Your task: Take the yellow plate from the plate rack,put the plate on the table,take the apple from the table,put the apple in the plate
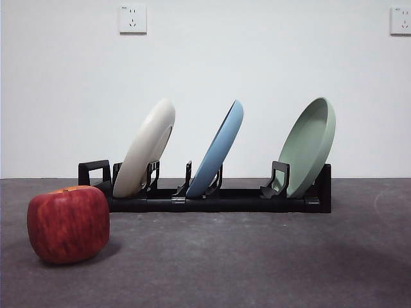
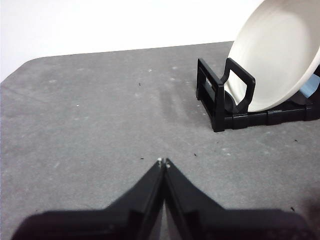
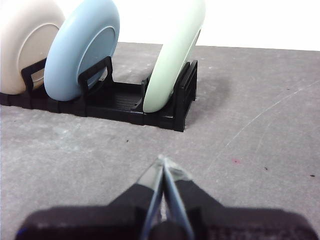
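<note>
Cream-coloured, the yellow plate leans in the end slot of the plate rack, whose prongs prop it upright; the apple sits nearer the table's front edge. The left gripper and right gripper hover pinched together, empty

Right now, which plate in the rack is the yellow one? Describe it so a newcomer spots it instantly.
Find the long black plate rack across the back of the table; three plates lean in it. The yellow plate stands at the end nearest the apple. It is matte cream, unlike the blue plate in the middle and the pale green plate at the far end.
</note>
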Tool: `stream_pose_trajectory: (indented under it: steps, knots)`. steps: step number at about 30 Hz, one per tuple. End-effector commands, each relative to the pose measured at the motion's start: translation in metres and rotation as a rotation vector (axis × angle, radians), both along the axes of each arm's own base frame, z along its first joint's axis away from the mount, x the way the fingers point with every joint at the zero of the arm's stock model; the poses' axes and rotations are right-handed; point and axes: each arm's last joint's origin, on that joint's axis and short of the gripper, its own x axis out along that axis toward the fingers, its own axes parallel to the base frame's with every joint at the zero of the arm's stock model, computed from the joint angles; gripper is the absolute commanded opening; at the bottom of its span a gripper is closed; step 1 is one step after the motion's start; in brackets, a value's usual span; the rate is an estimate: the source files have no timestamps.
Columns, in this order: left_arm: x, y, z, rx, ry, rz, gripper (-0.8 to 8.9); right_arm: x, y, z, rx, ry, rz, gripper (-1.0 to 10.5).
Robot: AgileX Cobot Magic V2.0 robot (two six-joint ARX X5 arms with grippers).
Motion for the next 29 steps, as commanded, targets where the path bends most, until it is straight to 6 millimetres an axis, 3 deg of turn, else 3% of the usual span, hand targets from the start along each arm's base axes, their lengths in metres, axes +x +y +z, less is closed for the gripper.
stream_pose_trajectory:
  steps: [1, 8, 12, 22, 29]
  knots:
    - [0.001, 0.0, -0.004, -0.02, 0.008, -0.002, -0.03, 0.001, 0.0, -0.005, 0.074, 0.034, -0.014, 0.0]
    - [0.0, -0.002, -0.003, -0.263, 0.021, -0.041, -0.03, 0.001, 0.0, -0.004, 0.412, 0.135, -0.076, 0.0]
    - [-0.001, -0.003, 0.002, -0.392, 0.025, -0.04, -0.06, 0.001, 0.0, -0.004, 0.461, 0.15, -0.085, -0.1]
    - [-0.003, -0.004, 0.052, -0.443, 0.024, -0.059, -0.07, 0.003, 0.001, 0.024, 0.534, 0.192, -0.097, -0.1]
    - [0.017, -0.006, 0.093, -0.374, 0.1, -0.151, -0.07, 0.012, 0.002, 0.057, 0.454, 0.226, -0.098, -0.1]
